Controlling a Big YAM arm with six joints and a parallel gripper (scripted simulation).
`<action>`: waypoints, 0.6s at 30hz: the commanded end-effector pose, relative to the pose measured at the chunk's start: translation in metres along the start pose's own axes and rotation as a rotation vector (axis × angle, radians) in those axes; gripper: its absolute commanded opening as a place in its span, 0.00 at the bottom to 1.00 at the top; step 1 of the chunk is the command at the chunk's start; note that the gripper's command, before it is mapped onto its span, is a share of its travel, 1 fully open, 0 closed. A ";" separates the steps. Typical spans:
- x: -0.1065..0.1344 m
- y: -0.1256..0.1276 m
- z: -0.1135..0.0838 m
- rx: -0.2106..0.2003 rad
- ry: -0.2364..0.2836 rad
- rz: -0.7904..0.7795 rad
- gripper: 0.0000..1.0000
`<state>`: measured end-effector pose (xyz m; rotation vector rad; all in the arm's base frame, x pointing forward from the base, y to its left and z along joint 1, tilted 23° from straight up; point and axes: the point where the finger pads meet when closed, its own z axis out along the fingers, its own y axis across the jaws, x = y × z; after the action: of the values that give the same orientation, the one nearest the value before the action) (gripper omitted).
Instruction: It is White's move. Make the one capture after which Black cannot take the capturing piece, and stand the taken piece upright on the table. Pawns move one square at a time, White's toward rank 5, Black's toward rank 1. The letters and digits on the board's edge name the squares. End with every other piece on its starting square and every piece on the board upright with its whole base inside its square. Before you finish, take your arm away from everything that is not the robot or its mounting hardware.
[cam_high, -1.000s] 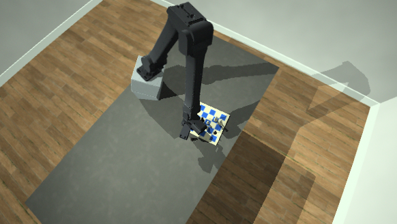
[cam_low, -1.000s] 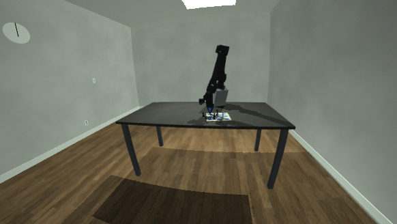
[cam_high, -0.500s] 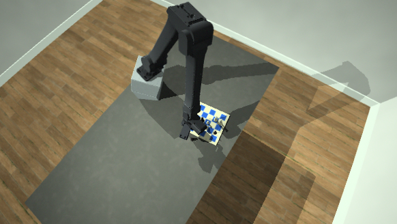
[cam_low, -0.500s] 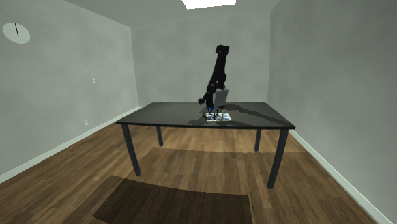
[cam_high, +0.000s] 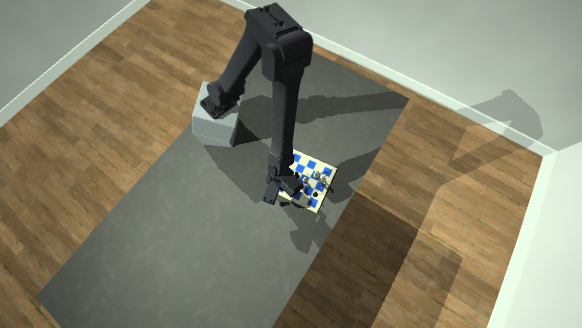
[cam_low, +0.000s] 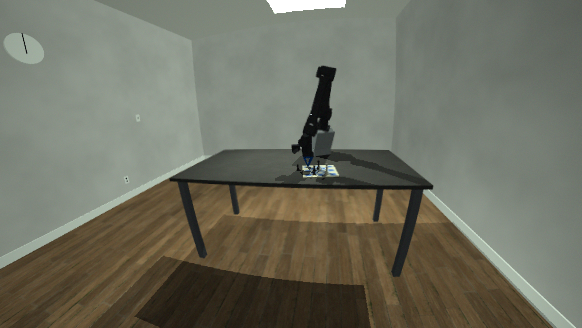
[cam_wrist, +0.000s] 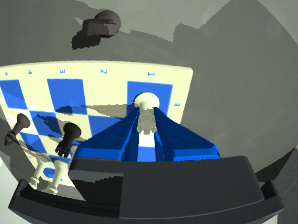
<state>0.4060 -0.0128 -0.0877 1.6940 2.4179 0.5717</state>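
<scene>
A small blue and cream chessboard (cam_high: 306, 161) (cam_low: 331, 172) (cam_wrist: 178, 80) lies on the dark table (cam_high: 200, 225) (cam_low: 250, 165). My gripper (cam_wrist: 146, 113) (cam_high: 289, 189) (cam_low: 308, 162) is low over the board's near edge, its blue fingers shut on a white piece with a notched head (cam_wrist: 147, 102). The piece stands on a square by the board's rim. A dark piece (cam_wrist: 100, 24) (cam_high: 284, 204) rests on the table just beyond the board; I cannot tell if it is upright. Two black pieces (cam_wrist: 67, 137) (cam_wrist: 19, 125) and white pieces (cam_wrist: 48, 172) stand at the left in the wrist view.
The arm's grey base block (cam_high: 215, 125) (cam_low: 325, 142) stands on the table behind the board. The table's right edge (cam_high: 345, 210) runs close beside the board. A clock (cam_low: 23, 47) hangs on the left wall.
</scene>
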 end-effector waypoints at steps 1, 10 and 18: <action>-0.007 0.008 -0.013 -0.021 -0.019 0.000 0.00; -0.010 0.013 -0.068 -0.034 -0.024 -0.006 0.00; -0.013 0.019 -0.108 -0.044 -0.031 -0.010 0.00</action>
<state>0.3832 -0.0361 0.0005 1.6891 2.3820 0.5820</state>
